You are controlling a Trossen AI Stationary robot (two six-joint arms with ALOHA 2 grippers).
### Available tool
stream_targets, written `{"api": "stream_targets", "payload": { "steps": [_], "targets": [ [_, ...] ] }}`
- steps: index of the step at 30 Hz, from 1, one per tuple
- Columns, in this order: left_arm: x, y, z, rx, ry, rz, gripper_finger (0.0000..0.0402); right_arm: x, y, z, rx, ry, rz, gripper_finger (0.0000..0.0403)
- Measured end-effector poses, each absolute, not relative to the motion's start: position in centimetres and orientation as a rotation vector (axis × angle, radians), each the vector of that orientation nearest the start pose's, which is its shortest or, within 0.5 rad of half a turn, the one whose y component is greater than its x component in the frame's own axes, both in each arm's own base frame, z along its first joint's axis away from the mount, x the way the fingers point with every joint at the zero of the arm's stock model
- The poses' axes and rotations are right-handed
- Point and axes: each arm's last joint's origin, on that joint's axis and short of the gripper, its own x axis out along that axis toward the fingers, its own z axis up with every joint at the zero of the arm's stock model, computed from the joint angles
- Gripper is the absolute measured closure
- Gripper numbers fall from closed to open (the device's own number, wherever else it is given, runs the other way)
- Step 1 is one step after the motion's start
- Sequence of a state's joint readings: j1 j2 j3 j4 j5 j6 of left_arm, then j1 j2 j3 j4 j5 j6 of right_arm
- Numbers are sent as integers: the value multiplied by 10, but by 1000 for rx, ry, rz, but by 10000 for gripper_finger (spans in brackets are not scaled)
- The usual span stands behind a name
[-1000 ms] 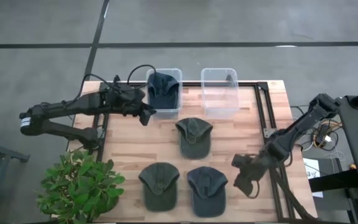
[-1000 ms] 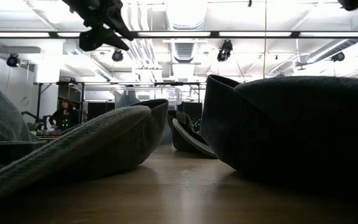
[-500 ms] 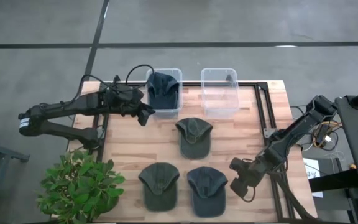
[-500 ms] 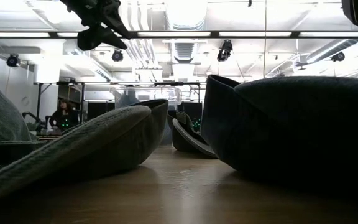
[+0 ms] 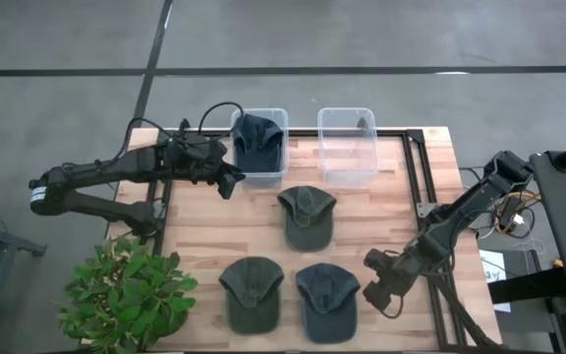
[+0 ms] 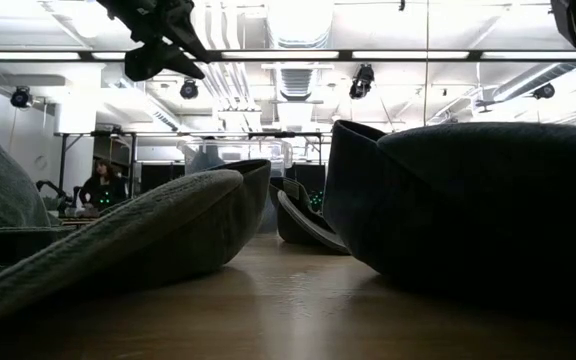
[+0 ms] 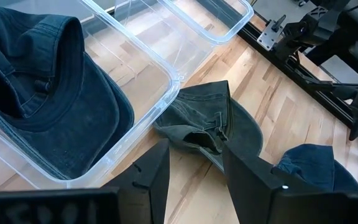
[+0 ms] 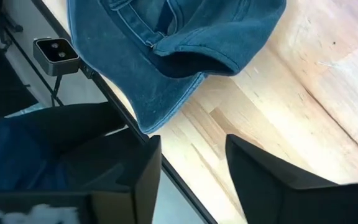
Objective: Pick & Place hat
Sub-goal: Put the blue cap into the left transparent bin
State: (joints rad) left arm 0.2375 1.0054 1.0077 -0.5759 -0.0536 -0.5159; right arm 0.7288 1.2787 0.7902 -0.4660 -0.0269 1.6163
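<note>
High view: three hats lie loose on the table. The blue hat sits at the near edge, just left of the right gripper; a green hat lies beside it further left, and a third hat rests mid-table. One more hat already fills the left bin; the right bin looks empty. The left gripper hovers just left of the filled bin. The right arm is plainly nearest the blue hat, whose long axis runs near to far, brim toward the near edge.

Low view: hats crowd the foreground; the left gripper hangs high above them.

Left wrist view: its fingers stand apart, holding nothing, with the third hat ahead and the binned hat alongside.

Right wrist view: the fingers are spread and empty; the blue hat lies just beyond them, not touching. I judge the reach must carry leftward onto it.
</note>
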Motion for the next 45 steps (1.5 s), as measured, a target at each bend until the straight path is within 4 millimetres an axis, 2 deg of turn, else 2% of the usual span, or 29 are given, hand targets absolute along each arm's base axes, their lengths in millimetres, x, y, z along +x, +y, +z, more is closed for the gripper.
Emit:
{"api": "stream_targets", "payload": {
  "steps": [4, 8, 17, 22, 33, 38, 45],
  "targets": [
    [198, 50, 334, -551, 489, 426, 262, 181, 171, 211, 1091, 1213, -184, 197],
    [198, 50, 334, -551, 489, 426, 262, 185, 183, 202, 1092, 1220, -154, 186],
    [198, 50, 334, -543, 490, 423, 262, 196, 197, 176, 1068, 1237, -180, 186],
    [198, 50, 334, -543, 490, 423, 262, 200, 200, 176, 1070, 1185, -151, 186],
    [198, 50, 334, -543, 490, 423, 262, 201, 197, 169, 1016, 1114, -239, 186],
    [198, 50, 335, -544, 490, 423, 262, 206, 200, 155, 986, 1106, -277, 186],
    [198, 50, 335, -543, 490, 423, 262, 218, 211, 136, 1001, 1059, -233, 188]
  ]
}}
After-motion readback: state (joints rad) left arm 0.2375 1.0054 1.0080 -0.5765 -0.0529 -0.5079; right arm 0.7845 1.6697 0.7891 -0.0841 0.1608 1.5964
